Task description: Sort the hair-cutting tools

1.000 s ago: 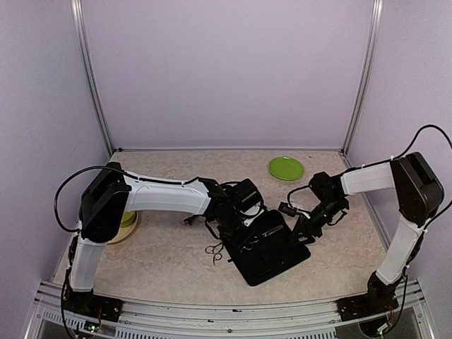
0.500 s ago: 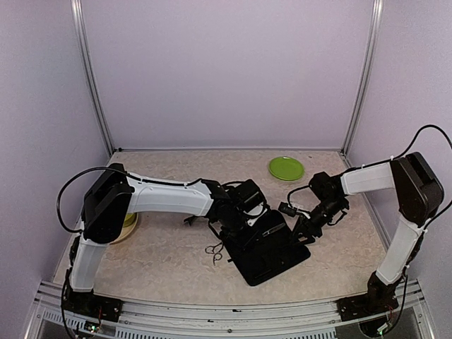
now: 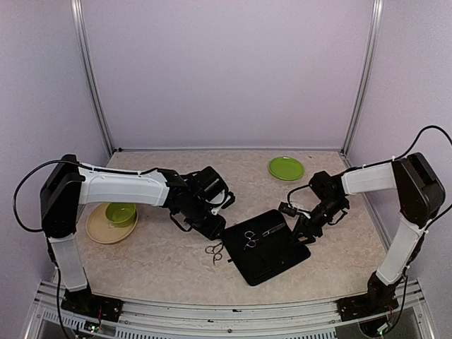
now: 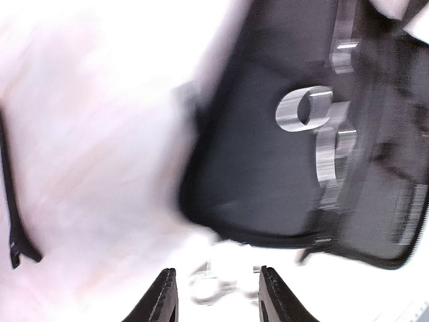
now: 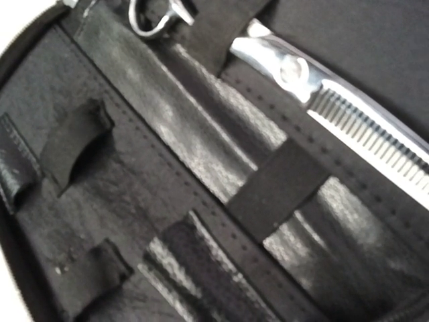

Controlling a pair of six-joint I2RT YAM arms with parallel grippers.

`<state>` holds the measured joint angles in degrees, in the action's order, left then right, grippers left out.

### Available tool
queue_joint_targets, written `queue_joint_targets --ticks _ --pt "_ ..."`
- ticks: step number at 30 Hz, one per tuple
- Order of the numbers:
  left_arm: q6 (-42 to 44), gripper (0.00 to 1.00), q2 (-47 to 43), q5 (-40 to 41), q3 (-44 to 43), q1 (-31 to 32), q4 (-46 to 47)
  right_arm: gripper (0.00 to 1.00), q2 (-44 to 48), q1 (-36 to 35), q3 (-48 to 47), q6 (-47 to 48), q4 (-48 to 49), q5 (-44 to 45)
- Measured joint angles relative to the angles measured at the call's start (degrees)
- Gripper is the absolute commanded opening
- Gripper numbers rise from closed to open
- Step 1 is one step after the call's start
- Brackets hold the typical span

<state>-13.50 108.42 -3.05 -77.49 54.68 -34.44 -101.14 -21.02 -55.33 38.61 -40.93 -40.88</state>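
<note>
Black case (image 3: pixel 272 258) with 1 pair of silver scissors (image 3: pixel 251 239) inside; left fingers (image 4: pixel 161 302) apart and empty, right fingers (image 3: pixel 302 227) unreadable.

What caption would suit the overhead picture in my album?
Scissors lie in the open black case, a second pair on the table beside it, between the left arm and right arm.

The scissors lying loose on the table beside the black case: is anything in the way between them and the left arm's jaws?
Nothing visible. The loose scissors lie on bare table just left of the open case, and the left gripper hangs close by them with jaws open. Its blurred wrist view shows only table between.
</note>
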Motion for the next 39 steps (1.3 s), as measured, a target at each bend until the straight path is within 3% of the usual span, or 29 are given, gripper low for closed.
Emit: queue_joint_targets --ticks 5,22,32,39 --pt "0.5 0.4 0.8 -1.1 3.3 -3.9 0.6 0.52 2.4 0.0 0.0 -0.7 0.0 2.7" --pt "3.1 0.31 6.1 -4.0 1.0 -3.2 2.0 0.52 5.4 0.0 0.0 -1.1 0.3 5.8" --pt "1.1 0.36 4.9 -1.1 1.0 -0.7 1.4 0.52 5.4 0.0 -1.8 -0.7 0.1 6.3" --pt "-2.4 0.35 2.9 -1.4 0.3 1.0 1.4 0.52 5.4 0.0 -1.9 -0.7 0.3 6.2"
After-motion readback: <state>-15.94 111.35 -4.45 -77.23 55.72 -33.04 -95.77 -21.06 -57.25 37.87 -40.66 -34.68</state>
